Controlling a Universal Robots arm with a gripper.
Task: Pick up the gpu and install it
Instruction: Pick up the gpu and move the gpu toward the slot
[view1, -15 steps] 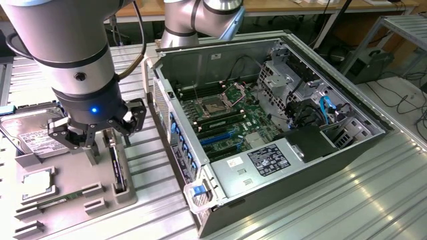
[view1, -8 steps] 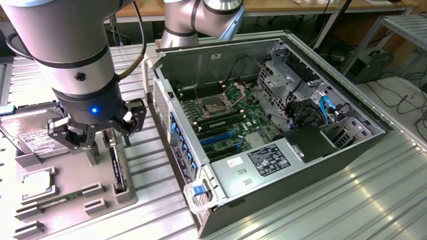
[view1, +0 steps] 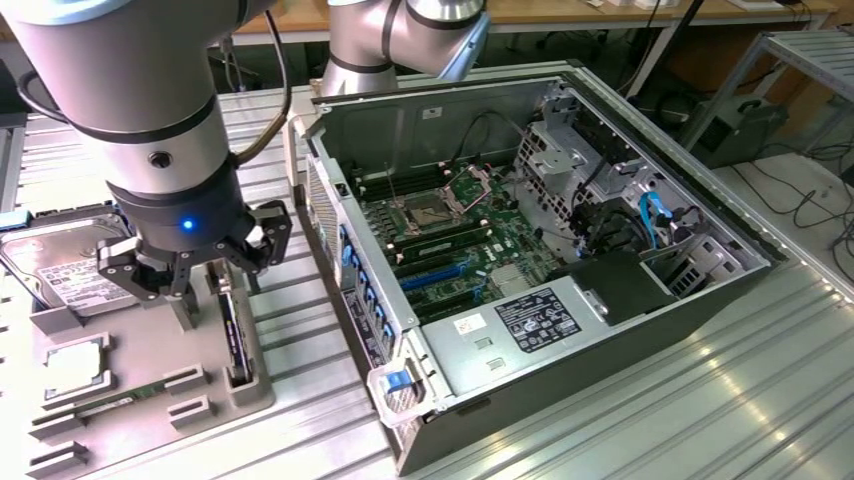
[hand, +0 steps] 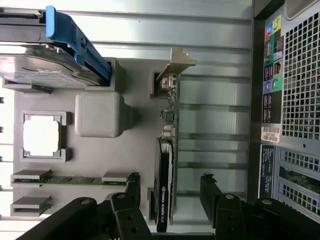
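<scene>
- The computer case (view1: 400, 130) is lying on its side on the ribbed metal table (view1: 694, 400) with its side open. It is showing the motherboard (view1: 454, 235), a labelled power supply (view1: 534, 320) and blue cables (view1: 654, 215) inside.
- At the exterior view's left, just beside the case, the grey parts tray (view1: 260, 395) is carrying four parts.
  - The hard drive (view1: 67, 275) is sitting at the far end.
  - A processor (view1: 74, 360) is lying in a square pocket.
  - The green memory stick (view1: 114, 405) is lying in a narrow holder.
  - The gpu (view1: 238, 335) is standing on edge in a slot along the tray side nearest the case.
- In the wrist view the gpu (hand: 165, 190) is appearing edge-on, with its silver bracket (hand: 177, 60) at one end and the black fan housing at the end under the hand.
- The gripper (view1: 207, 290) is hanging over the tray with its jaws spread wide and gripping nothing.
- In the wrist view the gripper (hand: 170, 178) is straddling the fan end of the card, one finger on each face, with a gap showing on both sides.
  - The finger (hand: 132, 187) on the tray side is standing near the card and just beside the end of the memory stick holder.
  - The other finger (hand: 210, 192) is standing farther off, over bare table.
- A strip of ribbed table (hand: 210, 115) is lying open between the tray edge and the case's perforated rear panel (hand: 300, 75).
- On the tray side, a raised grey block (hand: 97, 115) is sitting apart from the card, level with its middle.
</scene>
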